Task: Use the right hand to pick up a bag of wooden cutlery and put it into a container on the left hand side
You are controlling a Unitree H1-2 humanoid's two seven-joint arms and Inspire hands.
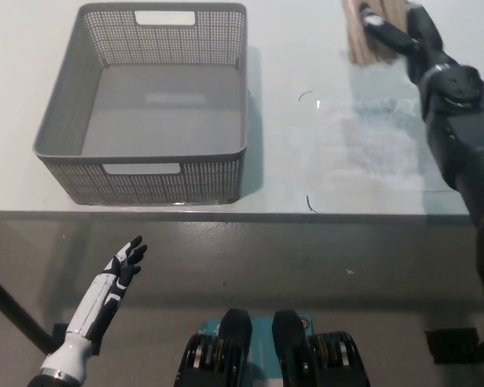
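The bag of wooden cutlery [360, 42] is sitting at the far right of the white table [347, 169], right against the picture's top edge, which is cutting off its upper part. The black right hand [410, 31] is grasping it, with fingers [383, 24] wrapping across its right side. The bag is probably hanging clear of the tabletop (the crop is making this hard to confirm).

The step in hand looks like the carry to the left. To do it well, the arm should be travelling high enough to clear the right wall of the grey perforated basket [141, 173]. The grip should be staying firm on what looks like slippery wrapping, opening only once the bag is over the basket's bare floor.

The bag's long axis is running near to far, almost straight up the picture, with its lower ends pointing back toward the robot. Which ends are handles is too blurred to tell.

The white left hand [117, 278] is resting low at the lower left, below the table's edge, fingers spread and holding nothing.
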